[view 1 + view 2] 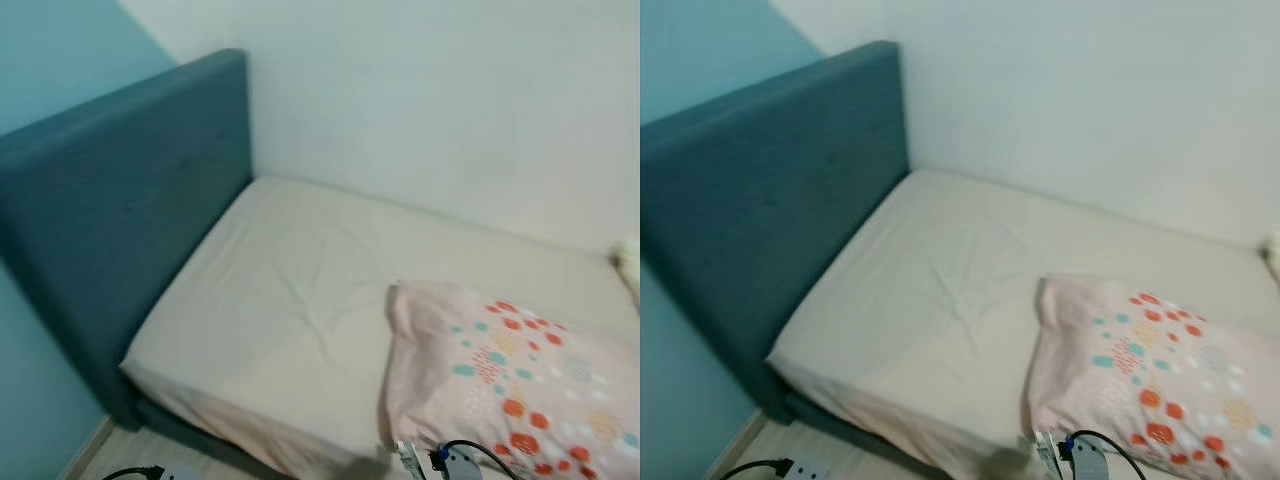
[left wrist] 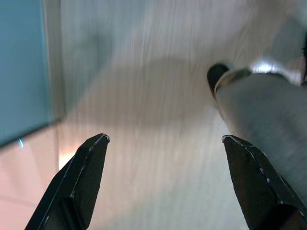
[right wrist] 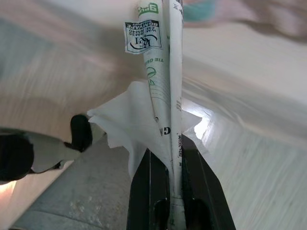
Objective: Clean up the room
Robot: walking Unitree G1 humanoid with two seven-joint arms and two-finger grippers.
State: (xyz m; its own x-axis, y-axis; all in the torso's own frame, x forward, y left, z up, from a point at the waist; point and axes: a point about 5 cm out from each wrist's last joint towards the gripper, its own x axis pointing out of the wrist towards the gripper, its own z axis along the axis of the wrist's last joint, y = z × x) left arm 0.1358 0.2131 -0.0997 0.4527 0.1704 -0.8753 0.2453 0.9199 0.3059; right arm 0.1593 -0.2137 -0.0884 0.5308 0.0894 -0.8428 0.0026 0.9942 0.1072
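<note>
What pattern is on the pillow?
Pink pillow with orange and teal dots, clearest in left eye view.

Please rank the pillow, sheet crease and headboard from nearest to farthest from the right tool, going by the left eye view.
1. Pillow, on the bed's right, just above the right tool.
2. Sheet crease, mid-mattress.
3. Headboard, far left against the wall.

a white crumpled wrapper (image 3: 158,86) with green print is sitting pinched upright between the right gripper's (image 3: 173,158) closed fingers.
</note>
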